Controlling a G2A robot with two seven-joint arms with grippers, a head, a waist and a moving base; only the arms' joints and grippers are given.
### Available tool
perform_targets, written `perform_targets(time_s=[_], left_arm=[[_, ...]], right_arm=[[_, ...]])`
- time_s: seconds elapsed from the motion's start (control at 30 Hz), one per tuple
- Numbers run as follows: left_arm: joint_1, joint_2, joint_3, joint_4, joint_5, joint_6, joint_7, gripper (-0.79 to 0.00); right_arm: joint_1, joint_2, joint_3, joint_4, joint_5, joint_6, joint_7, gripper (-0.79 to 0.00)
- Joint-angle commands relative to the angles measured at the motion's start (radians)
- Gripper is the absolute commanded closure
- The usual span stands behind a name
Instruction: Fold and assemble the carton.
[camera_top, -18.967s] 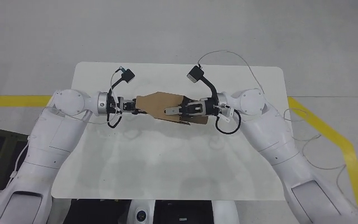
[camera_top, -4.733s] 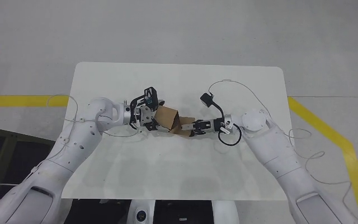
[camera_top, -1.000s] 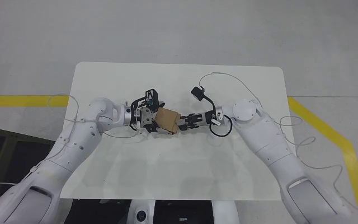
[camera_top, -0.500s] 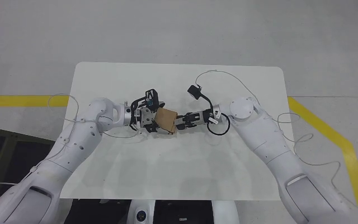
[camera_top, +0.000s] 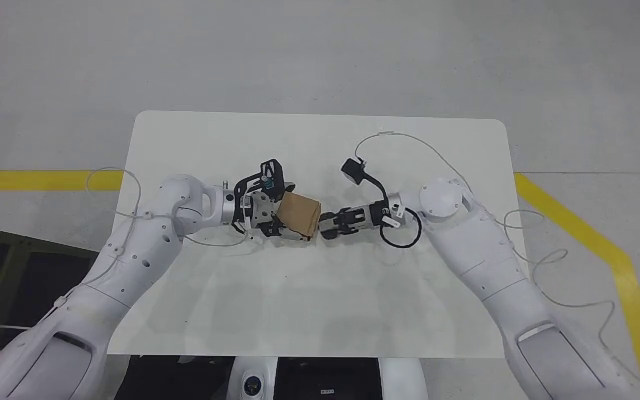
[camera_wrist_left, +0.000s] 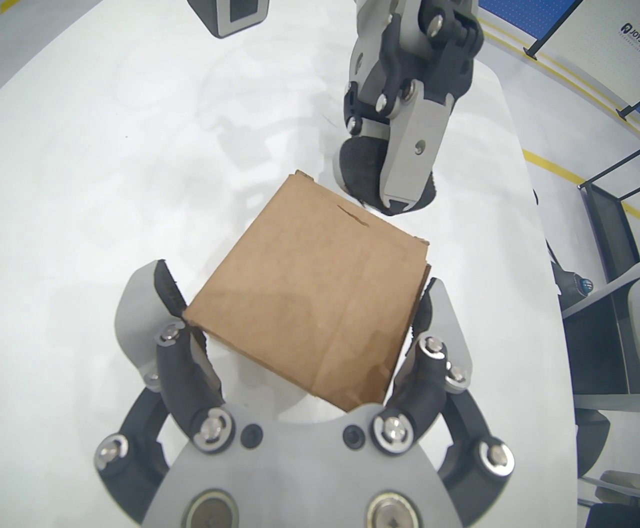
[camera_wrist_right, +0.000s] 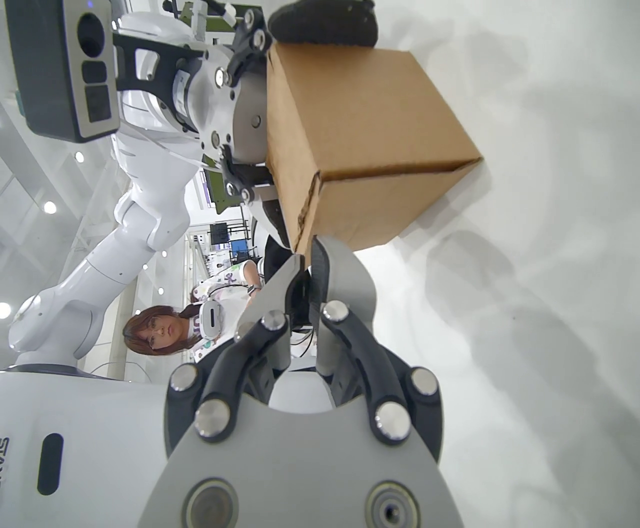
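A small brown carton (camera_top: 299, 214), folded into a closed box shape, sits near the middle of the white table (camera_top: 200, 300). My left gripper (camera_top: 268, 213) is open, with the carton (camera_wrist_left: 310, 310) between its spread fingers. My right gripper (camera_top: 327, 225) is on the carton's other side, fingers shut with nothing between them. In the left wrist view the right gripper (camera_wrist_left: 395, 200) has its tips at the carton's far edge. In the right wrist view the right gripper (camera_wrist_right: 307, 255) touches a bottom corner of the carton (camera_wrist_right: 360, 140).
A thin white cable (camera_top: 430, 140) loops over the table's back right. The table has bare surface in front of and behind the arms, and its edges are well away from the carton.
The right gripper has drawn back slightly from the carton's side, toward the table's front. The carton has gone from open to folded shut, and the left gripper has moved lower.
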Motion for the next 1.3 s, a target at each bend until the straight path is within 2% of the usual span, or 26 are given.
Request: perform_targets(time_s=[0.0, 0.27, 0.77, 0.97, 1.13, 1.23, 1.27], left_arm=[[0.0, 0.0, 0.0, 0.0, 0.0, 0.0, 0.0, -0.785], [-0.001, -0.001, 0.001, 0.002, 0.0, 0.0, 0.0, -0.785], [-0.002, 0.0, -0.001, 0.005, -0.002, 0.0, 0.007, -0.785], [0.004, 0.007, -0.01, -0.007, -0.037, 0.0, 0.009, -0.785], [0.008, 0.026, -0.036, -0.014, -0.14, 0.0, -0.005, -0.785], [0.013, 0.042, -0.066, -0.027, -0.212, 0.0, -0.006, -0.785], [0.016, 0.048, -0.076, -0.033, -0.233, 0.0, -0.009, -0.785]], right_arm=[[-0.006, 0.0, -0.004, -0.007, 0.0, 0.009, 0.002, 0.0], [0.008, -0.014, -0.035, 0.013, 0.013, 0.018, 0.005, 0.0], [0.055, -0.042, -0.069, 0.093, 0.056, -0.029, 0.009, 0.0], [0.048, -0.031, -0.044, 0.09, 0.055, -0.039, 0.024, 0.0], [0.026, -0.01, 0.002, 0.067, 0.037, -0.046, 0.021, 0.0], [0.014, 0.005, 0.035, 0.042, 0.021, -0.093, 0.015, 0.0], [0.011, 0.01, 0.052, 0.041, 0.02, -0.121, 0.006, -0.022]])
